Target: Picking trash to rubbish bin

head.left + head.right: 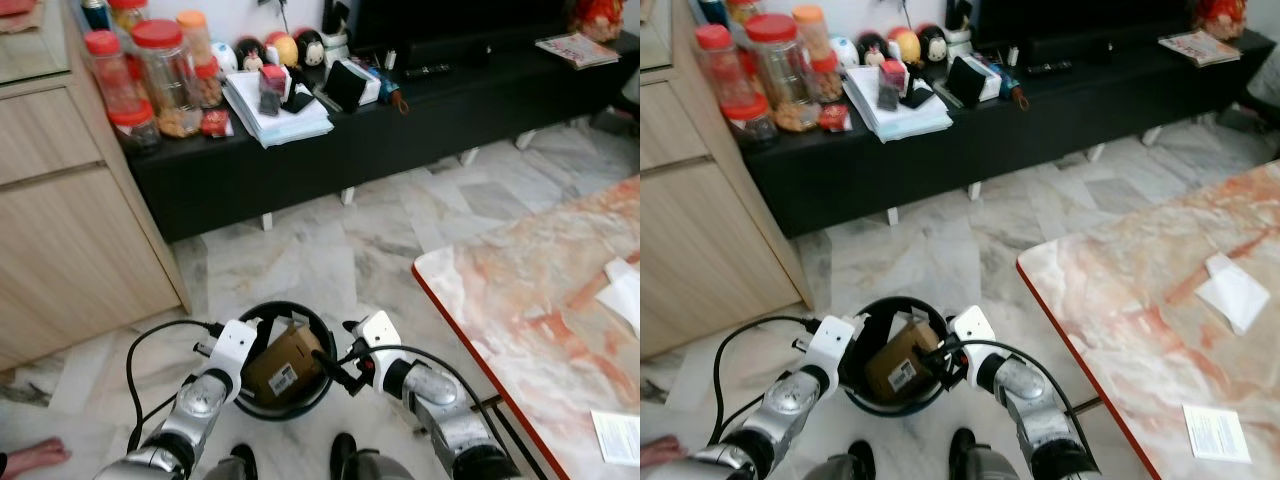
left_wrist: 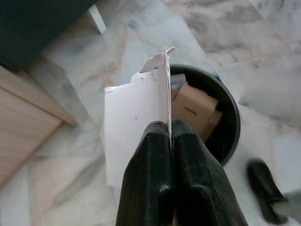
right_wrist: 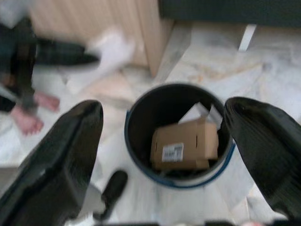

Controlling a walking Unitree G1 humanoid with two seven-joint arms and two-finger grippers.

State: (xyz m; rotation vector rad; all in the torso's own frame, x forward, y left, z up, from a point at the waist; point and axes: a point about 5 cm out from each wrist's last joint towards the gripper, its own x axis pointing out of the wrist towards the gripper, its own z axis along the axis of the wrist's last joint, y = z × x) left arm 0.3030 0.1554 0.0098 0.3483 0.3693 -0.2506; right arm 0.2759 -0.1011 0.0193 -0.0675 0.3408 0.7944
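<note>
Now my left hand (image 2: 170, 141) pinches white paper (image 2: 134, 127) at the bin's (image 1: 325, 385) 9 o'clock rim, right hand (image 3: 164, 141) wide; next, release inside.

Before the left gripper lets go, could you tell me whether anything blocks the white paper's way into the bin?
Partly: a cardboard box already lies in the rubbish bin, under the white paper pinched in the left gripper. The bin's mouth is otherwise open.

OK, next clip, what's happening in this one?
The robot stands over a black rubbish bin on the marble floor, an arm on either side of it. Its left gripper is shut on a white sheet of paper, held at the bin's edge. A cardboard box already sits inside the bin. The right gripper hangs open over the bin, holding nothing.
</note>
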